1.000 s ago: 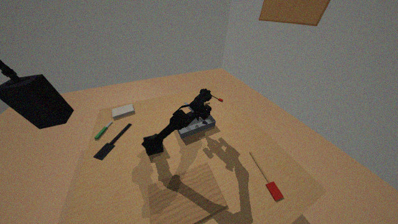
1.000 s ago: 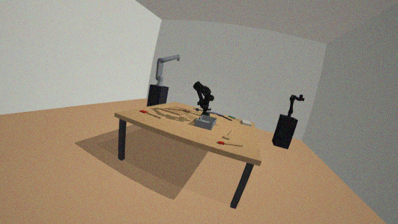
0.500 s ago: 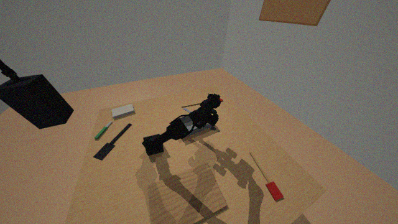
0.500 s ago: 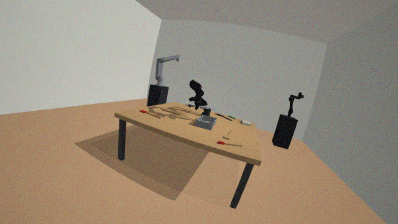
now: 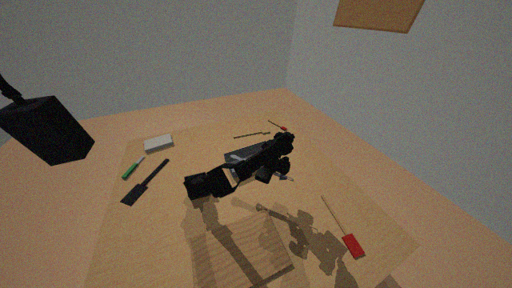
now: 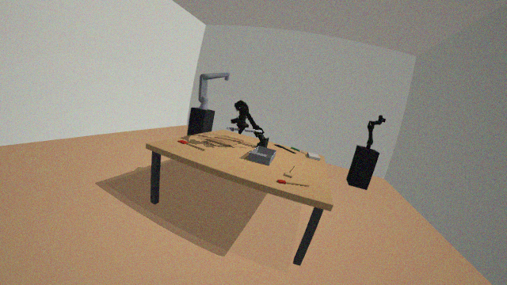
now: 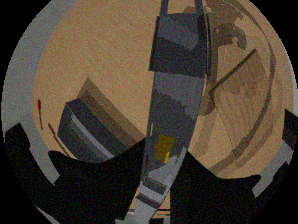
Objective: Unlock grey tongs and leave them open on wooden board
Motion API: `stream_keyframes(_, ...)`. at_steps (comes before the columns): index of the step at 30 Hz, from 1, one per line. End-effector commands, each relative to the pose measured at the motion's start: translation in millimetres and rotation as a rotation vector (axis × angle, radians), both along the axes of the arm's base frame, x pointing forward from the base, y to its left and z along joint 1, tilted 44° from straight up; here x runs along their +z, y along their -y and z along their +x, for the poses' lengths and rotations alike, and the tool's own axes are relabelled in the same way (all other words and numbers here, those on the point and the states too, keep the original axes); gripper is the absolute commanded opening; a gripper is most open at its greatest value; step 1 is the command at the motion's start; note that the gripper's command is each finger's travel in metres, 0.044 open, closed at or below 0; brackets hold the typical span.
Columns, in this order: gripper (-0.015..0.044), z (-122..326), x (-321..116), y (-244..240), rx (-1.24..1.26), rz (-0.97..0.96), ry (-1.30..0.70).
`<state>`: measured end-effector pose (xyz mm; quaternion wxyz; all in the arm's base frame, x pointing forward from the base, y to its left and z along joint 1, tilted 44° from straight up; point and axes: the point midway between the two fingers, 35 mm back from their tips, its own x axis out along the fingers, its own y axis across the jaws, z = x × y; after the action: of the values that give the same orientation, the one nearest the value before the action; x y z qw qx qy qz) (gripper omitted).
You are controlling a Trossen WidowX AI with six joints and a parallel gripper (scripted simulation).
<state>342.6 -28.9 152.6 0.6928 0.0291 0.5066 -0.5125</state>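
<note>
Top view: the hand (image 5: 265, 175) (image 6: 241, 128) (image 7: 161, 141) grasps the grey tongs (image 5: 283, 176) (image 6: 249, 130) (image 7: 172, 92), partly hidden by the black arm (image 5: 256, 162) (image 6: 252, 119); the wooden board (image 5: 276, 240) (image 7: 245, 95) lies on the desk (image 5: 168, 244) (image 6: 222, 174) (image 7: 110, 55). Exterior view: the tongs, nearly level, are held above the desk, clear of the roasting tin (image 5: 245, 152) (image 6: 261, 157) (image 7: 67, 120). Wrist view: the tongs pass lengthwise between the black fingers, a yellow patch (image 7: 164, 148) on their grey body; tin and board appear to either side

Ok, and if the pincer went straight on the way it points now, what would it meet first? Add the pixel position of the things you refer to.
Probably the tabletop (image 5: 340, 176) (image 6: 222, 159) (image 7: 110, 55), with the tongs (image 5: 284, 177) (image 6: 250, 130) (image 7: 177, 100) in the pincer (image 5: 263, 177) (image 6: 241, 131) (image 7: 161, 141) touching first; depth is unclear.
</note>
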Motion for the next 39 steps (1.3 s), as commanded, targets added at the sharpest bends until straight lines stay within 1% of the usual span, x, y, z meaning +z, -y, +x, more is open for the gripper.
stream_keyframes(1, -0.015, -10, 23, 13, 0.056, -0.006, -0.04)
stream_keyframes(6, -0.015, -25, 47, 30, 0.114, -0.011, -0.099)
stream_keyframes(11, -0.015, -27, 49, 33, 0.122, -0.009, -0.106)
stream_keyframes(16, -0.015, -39, 62, 48, 0.161, 0.007, -0.143)
stream_keyframes(27, -0.015, -82, 98, 90, 0.289, 0.032, -0.257)
stream_keyframes(39, -0.015, -139, 132, 121, 0.43, 0.032, -0.38)
